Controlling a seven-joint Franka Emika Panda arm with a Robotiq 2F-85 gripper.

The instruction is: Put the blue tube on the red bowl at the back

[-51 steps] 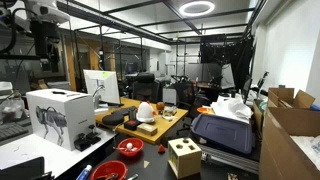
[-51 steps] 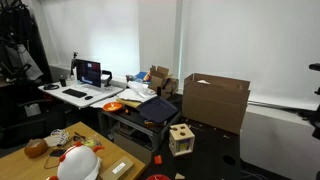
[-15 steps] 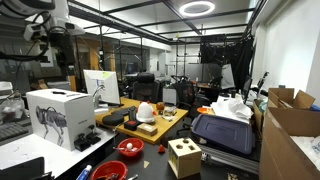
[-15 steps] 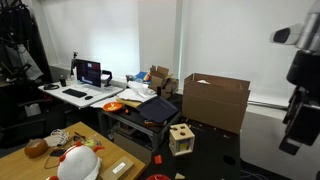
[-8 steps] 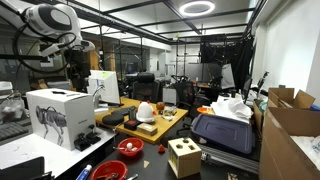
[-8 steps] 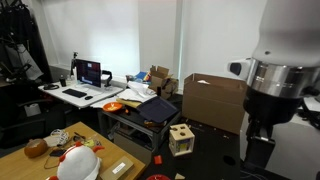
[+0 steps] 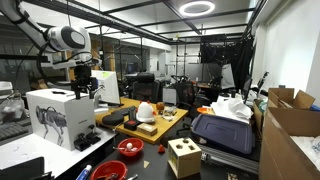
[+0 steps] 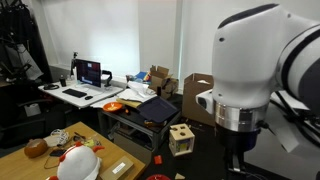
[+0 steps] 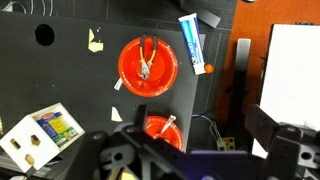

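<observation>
While the pincer [image 7: 85, 87] hangs high with jaws spread and empty, the blue tube [image 9: 194, 43] lies flat, well off near the worktop [image 9: 60, 80] edge by the white box [image 9: 295, 70]. Its long axis points pretty much straight away, and the red bowl [image 9: 160, 130] sits almost underneath.

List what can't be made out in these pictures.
- Wrist view: the blurred gripper covers the smaller red bowl's lower edge.
- Exterior view: the arm hides everything behind it.
- Exterior view: the blue tube is too small for detail.
</observation>
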